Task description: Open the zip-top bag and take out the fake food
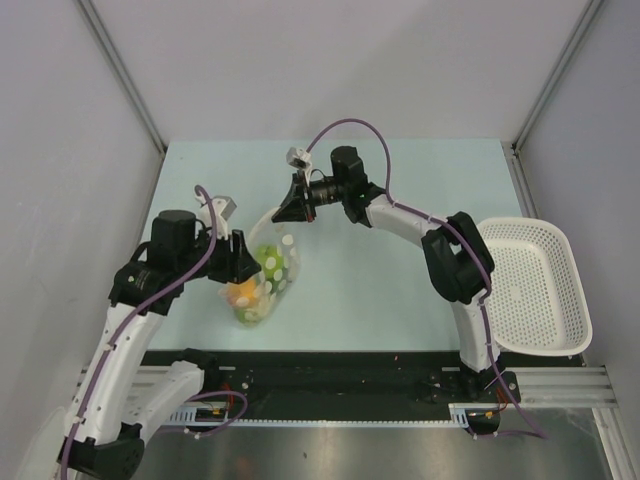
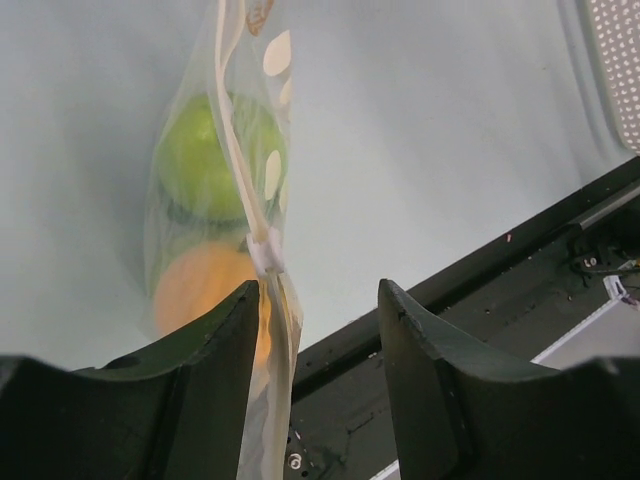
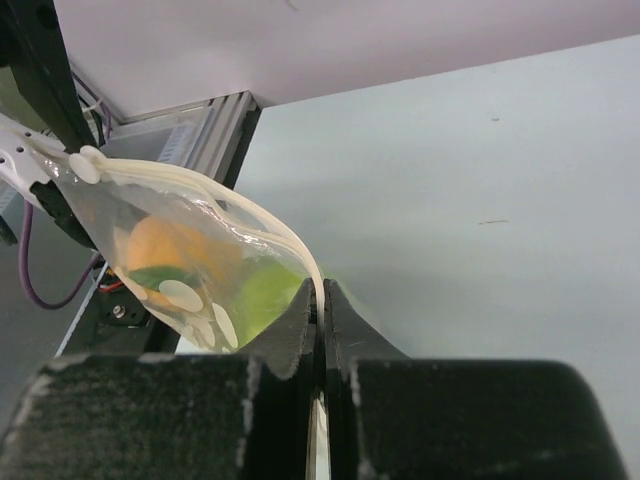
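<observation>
The clear zip-top bag (image 1: 270,280) hangs above the table with the fake food inside: a lime green fruit (image 1: 268,258) and an orange one (image 1: 243,293) show. My right gripper (image 1: 283,212) is shut on the bag's zip edge at its top far corner; in the right wrist view the gripper (image 3: 322,290) pinches the white strip (image 3: 280,235). My left gripper (image 1: 250,262) is at the bag's left side. In the left wrist view it (image 2: 320,295) is open, with the zip strip and white slider (image 2: 265,250) lying against the left finger. Green (image 2: 200,160) and orange (image 2: 200,285) fruits show behind it.
A white mesh basket (image 1: 535,285) stands at the table's right edge, beside the right arm. A black rail (image 1: 330,365) runs along the near edge, below the bag. Grey walls close in the left, back and right.
</observation>
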